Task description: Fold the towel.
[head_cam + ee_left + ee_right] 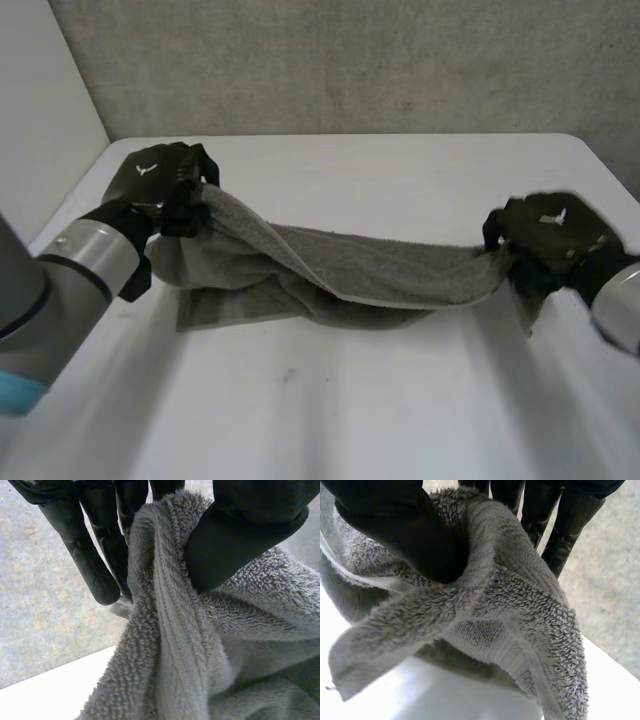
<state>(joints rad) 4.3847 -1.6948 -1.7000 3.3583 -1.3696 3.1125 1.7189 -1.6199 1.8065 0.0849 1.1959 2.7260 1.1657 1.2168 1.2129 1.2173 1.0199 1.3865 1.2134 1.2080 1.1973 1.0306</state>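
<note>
Over the table (pixel 400 175), the towel (pixel 340 270) sags between the left hand (pixel 160 182) at nine o'clock and the right hand (pixel 550 235) at three. Both hands have their fingers clamped on its ends. I think it is best to move them level, so the edges meet.

Looking down on a smooth white flat-topped table (pixel 330 420) with rounded far corners. Backing onto a rough, mottled grey concrete-like wall (pixel 350 60), running along the whole far edge. Standing beside a plain white upright panel (pixel 40 80) at the left, closing that side. Lying in soft, diffuse light. Carrying one small dark speck (pixel 288 377) on the near half of the top.
</note>
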